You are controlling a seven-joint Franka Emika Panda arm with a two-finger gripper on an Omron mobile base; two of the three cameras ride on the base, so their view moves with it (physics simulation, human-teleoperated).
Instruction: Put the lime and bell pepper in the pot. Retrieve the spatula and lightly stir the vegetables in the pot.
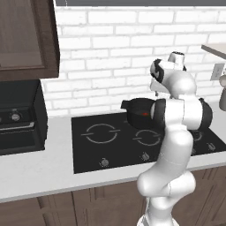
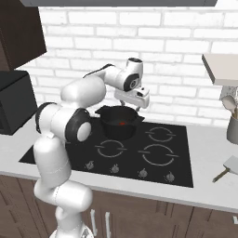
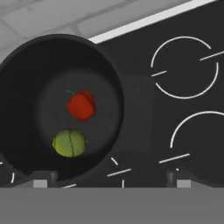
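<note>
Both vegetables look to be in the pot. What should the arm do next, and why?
Probably lift away and swing right toward the spatula lying on the counter. The bell pepper and lime already sit in the pot, and the gripper above it is open and empty, so only stirring is left.

The bell pepper (image 3: 81, 105) and the lime (image 3: 69, 143) lie close together inside the pot (image 3: 26, 78) on the black cooktop (image 3: 144, 52).

White brick wall (image 1: 114, 53) behind. Dark wood upper cabinet (image 1: 26, 39) at 10 o'clock, black oven (image 1: 20, 117) beneath. Pale grey bench (image 1: 39, 170), wood cabinet fronts (image 2: 162, 216) at 6 o'clock.
</note>
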